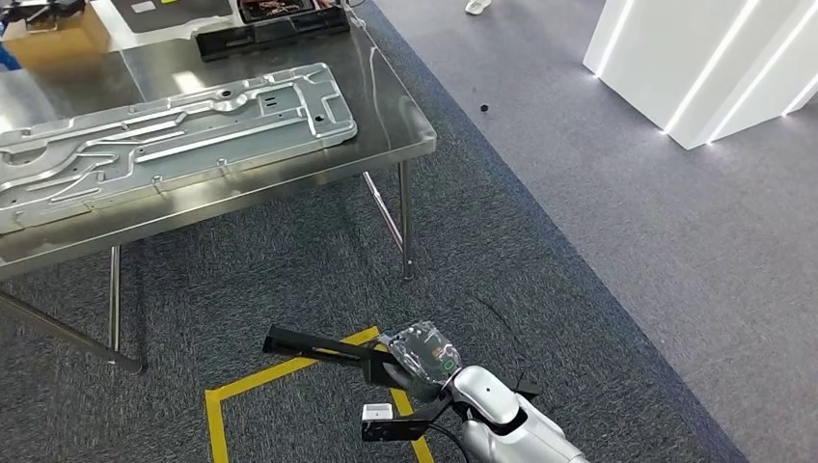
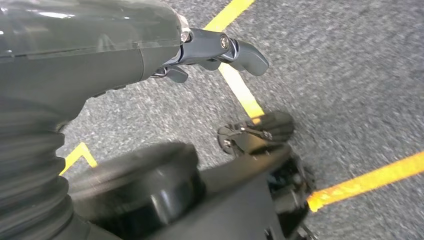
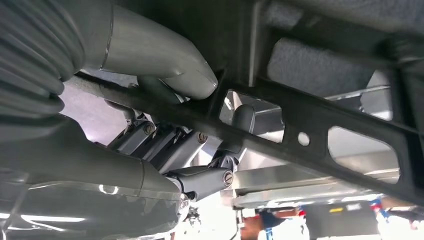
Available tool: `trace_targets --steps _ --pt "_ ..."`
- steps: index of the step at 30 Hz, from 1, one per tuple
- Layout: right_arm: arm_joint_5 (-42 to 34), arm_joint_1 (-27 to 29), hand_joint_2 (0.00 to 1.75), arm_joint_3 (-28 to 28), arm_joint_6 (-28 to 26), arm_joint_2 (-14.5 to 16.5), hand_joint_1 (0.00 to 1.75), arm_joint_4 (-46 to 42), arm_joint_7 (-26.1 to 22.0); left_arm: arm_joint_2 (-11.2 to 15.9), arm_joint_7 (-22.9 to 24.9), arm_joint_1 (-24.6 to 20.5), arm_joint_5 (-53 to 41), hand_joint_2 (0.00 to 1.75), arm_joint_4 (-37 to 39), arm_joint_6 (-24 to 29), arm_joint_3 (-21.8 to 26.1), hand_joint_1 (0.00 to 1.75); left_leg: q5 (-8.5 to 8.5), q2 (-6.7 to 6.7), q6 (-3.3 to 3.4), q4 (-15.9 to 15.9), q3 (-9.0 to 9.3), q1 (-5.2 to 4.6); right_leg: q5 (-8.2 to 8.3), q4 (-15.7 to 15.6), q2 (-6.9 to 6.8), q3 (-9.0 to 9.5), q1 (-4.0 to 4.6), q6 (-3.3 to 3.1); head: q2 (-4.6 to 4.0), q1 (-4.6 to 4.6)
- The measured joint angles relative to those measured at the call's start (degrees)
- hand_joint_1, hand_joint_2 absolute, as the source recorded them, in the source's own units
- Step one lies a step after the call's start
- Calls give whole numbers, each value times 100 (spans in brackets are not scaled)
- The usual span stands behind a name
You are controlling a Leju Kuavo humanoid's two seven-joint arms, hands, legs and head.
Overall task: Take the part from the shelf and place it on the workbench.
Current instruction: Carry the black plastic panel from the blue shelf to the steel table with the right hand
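Head view: looking down on a steel workbench (image 1: 386,116) standing on grey carpet (image 1: 598,251), carrying a large silver stamped panel (image 1: 164,135) lying flat across its top, with a black tray (image 1: 270,34) near the far edge and a brown box (image 1: 53,39) at the far left corner. Showing the right hand (image 1: 415,362) low in the frame, beside a yellow floor line (image 1: 280,371), grasping a long black part (image 1: 318,345) and holding it roughly level above the carpet, well apart from the workbench and in front of its near right leg. Showing a white angled wall with light strips (image 1: 704,68) at upper right. Right wrist view: showing the right hand (image 3: 170,125) from close behind, thumb and darker fingers (image 3: 200,175) wrapping around a bar of the black part (image 3: 320,135), an open frame with cut-out windows and a small round hole, crossing the frame against the underside of the shiny workbench (image 3: 310,175). Left wrist view: showing the left hand (image 2: 210,55) hanging over carpet (image 2: 350,75) crossed by yellow lines (image 2: 240,85), fingers curling inward around nothing, clenched rather than spread, though blurring somewhat.
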Motion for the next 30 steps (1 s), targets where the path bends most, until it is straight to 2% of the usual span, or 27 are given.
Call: trace_targets --steps 2,4,5,6,7,8,10,11,12,14,16,18,19,20,21,22,24,25,26,27,30 --pt "119 87 175 -15 -19 31 175 14 59 1 7 -3 -26 175 0 -19 1 0 109 -91 34 -81 60 44 -279 436 100 -181 2 39 0 1" --pt "202 198 175 -52 -15 37 175 22 97 2 18 -19 -47 175 0 -34 1 0 108 -193 58 -86 56 35 -627 1162 175 -546 3 63 0 1" --pt "240 260 175 -78 -6 38 175 25 121 2 27 -20 -56 175 0 -39 1 0 98 -258 59 -82 57 32 -688 1408 183 -684 3 74 0 1" --pt "274 314 175 -105 5 38 175 27 136 2 37 -16 -64 175 0 -44 1 0 83 -325 55 -75 64 31 -628 1448 189 -727 1 81 0 1" --pt "305 353 175 -128 17 40 175 28 148 2 45 -12 -70 175 0 -48 1 0 63 -394 43 -62 76 33 -462 1263 201 -662 -5 84 0 1" --pt "334 379 175 -150 32 43 175 27 160 2 52 -11 -75 175 0 -52 1 0 33 -458 25 -39 91 36 -227 885 244 -499 -17 84 0 2" --pt "384 408 175 -188 63 50 175 25 174 1 61 -23 -82 175 0 -66 -1 0 -41 -558 -29 31 83 30 44 200 443 -185 -45 67 0 1" --pt "407 427 175 -208 79 53 175 22 184 1 65 -31 -85 175 0 -72 -1 0 -71 -594 -59 62 69 29 76 22 520 -105 -48 46 0 1" --pt "430 447 175 -226 95 55 175 20 192 2 70 -34 -88 175 0 -77 -1 0 -90 -624 -96 73 53 34 38 -15 561 -87 -39 15 0 1" --pt "476 481 175 -263 133 73 175 9 193 7 86 -29 -96 175 0 -79 -1 0 -119 -637 -166 69 49 56 31 -44 508 -67 -28 -65 0 1" --pt "510 502 175 -308 164 111 175 -8 168 14 104 -32 -104 175 0 -79 -3 0 -249 -456 -233 262 -27 58 16 -87 453 -8 -41 -144 0 0" --pt "537 539 175 -347 169 141 175 -20 147 18 117 -60 -109 175 0 -80 -5 0 -542 -243 -286 889 -342 66 -17 -109 378 46 -40 -192 0 -1" --pt "567 566 175 -363 164 147 175 -23 149 19 125 -71 -113 175 0 -82 -7 0 -688 -203 -306 1279 -563 77 -36 -108 340 61 -33 -200 0 -1" --pt "619 595 175 -378 159 148 175 -25 159 19 132 -72 -118 175 0 -88 -7 0 -759 -185 -318 1575 -744 84 -55 -108 307 77 -28 -202 0 -1" --pt "689 620 175 -392 156 148 175 -33 183 20 138 -65 -126 175 0 -96 -8 0 -720 -176 -321 1688 -837 87 -75 -107 283 97 -26 -199 0 -1" --pt "777 637 175 -411 158 148 175 -52 219 20 139 -57 -132 175 0 -105 -8 0 -564 -172 -314 1563 -809 88 -95 -106 270 125 -25 -192 0 -1" --pt "981 641 175 -468 176 146 175 -126 316 29 132 -52 -140 175 0 -123 -8 0 -108 -164 -264 812 -488 79 -136 -108 256 193 -26 -170 0 0" --pt "1103 626 175 -504 187 139 175 -177 373 37 126 -57 -142 175 0 -131 -9 0 42 -158 -227 442 -322 60 -152 -107 253 211 -18 -149 0 0" --pt "1231 604 175 -542 208 127 175 -233 424 46 119 -67 -144 175 0 -138 -10 0 113 -154 -191 204 -216 39 -159 -110 249 215 -17 -120 0 0" --pt "1349 573 175 -579 238 103 175 -289 464 54 109 -73 -147 175 0 -148 -12 0 106 -153 -158 99 -176 16 -166 -120 246 211 -17 -87 0 0" --pt "1527 392 175 -694 391 -58 175 -451 465 68 64 -63 -149 175 -1 -178 -14 0 33 -178 -37 -1 -115 15 -223 -141 231 233 -20 44 0 1"
